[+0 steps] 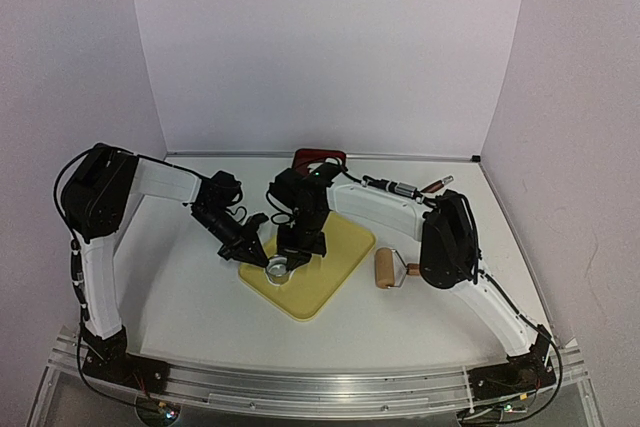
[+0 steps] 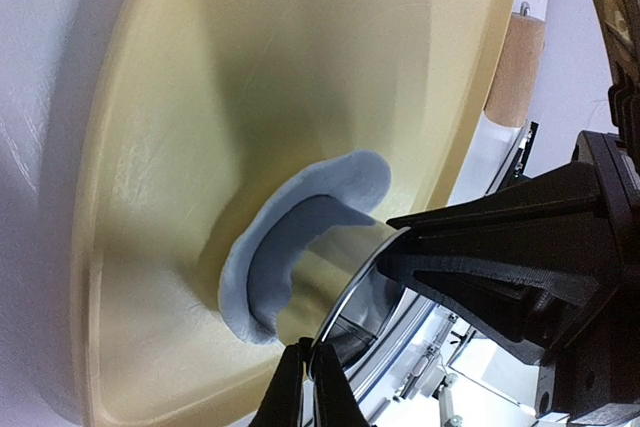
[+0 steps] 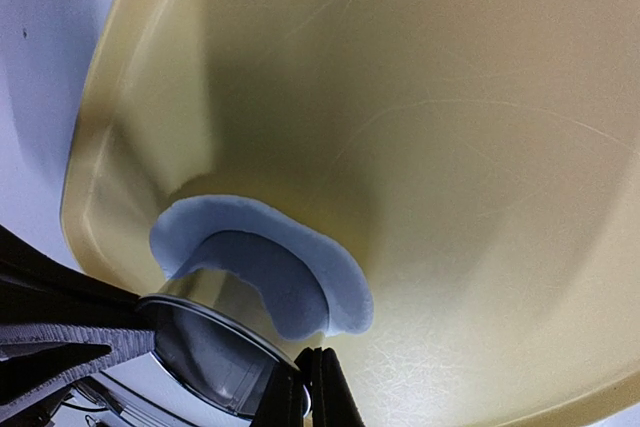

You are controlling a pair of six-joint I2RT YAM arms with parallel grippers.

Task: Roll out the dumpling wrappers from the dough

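White patch on the yellow board (image 1: pixel 335 272), is that the dough (image 2: pixel 345 175)?

Yes. It lies flattened near the board's left corner. The metal ring cutter (image 1: pixel 276 267) stands on it, and a crescent of dough shows outside the ring.

Who holds the ring?

Both arms. The left gripper (image 2: pixel 306 389) is pinched shut on the thin rim at one side, and the right gripper (image 3: pixel 303 394) is closed on the rim opposite. Neither touches the dough itself.

How would you expect the dough to handle?

Soft, light, probably tacky. A sheet that thin would likely stretch or tear if pinched, and it may cling to the ring or the board. I'd keep the hold on the stiff steel rim and press straight down. Any cut disc I'd lift from under its edge, not squeeze.

And the wooden rolling pin (image 1: pixel 384 269)?

It lies on the tabletop (image 1: pixel 190 297) just beside the board's right edge, apart from both grippers.

What can't you make out?

Whether the ring has cut through, because its wall and shadow hide its lower edge and the dough inside. From above, the arms cover most of the dough. I see no finished round wrappers. A red thing (image 1: pixel 320 157) behind the arms is mostly hidden, and I can't tell what it is.
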